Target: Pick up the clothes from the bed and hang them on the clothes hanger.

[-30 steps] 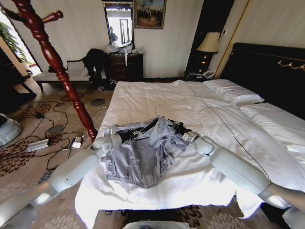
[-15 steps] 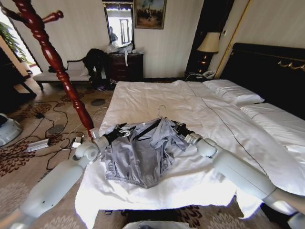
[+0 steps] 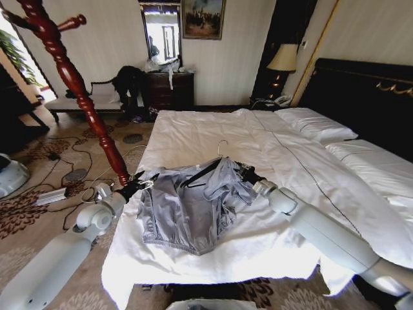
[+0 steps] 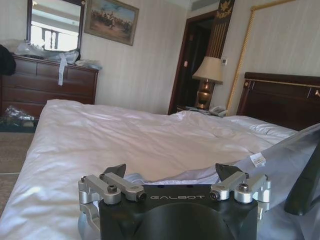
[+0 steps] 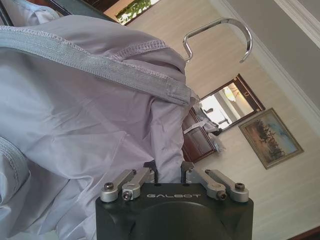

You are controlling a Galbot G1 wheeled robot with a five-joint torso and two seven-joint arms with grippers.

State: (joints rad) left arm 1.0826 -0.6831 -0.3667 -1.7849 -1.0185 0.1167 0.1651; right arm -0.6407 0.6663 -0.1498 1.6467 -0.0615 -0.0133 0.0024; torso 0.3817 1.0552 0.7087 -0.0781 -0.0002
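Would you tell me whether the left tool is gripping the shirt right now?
No, the left tool is open with nothing between its fingers, and the grey-blue shirt lies beyond them on the bed.

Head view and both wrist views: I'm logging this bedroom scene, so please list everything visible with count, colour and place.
clothes: one, light grey-blue, crumpled on the bed's near end.
clothes hanger: one, black with silver hook, inside the clothes' top.
bed: one, white duvet, dark headboard, centre to right.
pillows: two, white, by the headboard.
coat stand: one, reddish-brown, left of the bed.
dresser: one, dark wood, far wall.
lamp: one, cream shade, beside the headboard.
painting: one, framed, far wall.
left gripper: one, open, at the clothes' left edge.
right gripper: one, shut on the clothes' right side.
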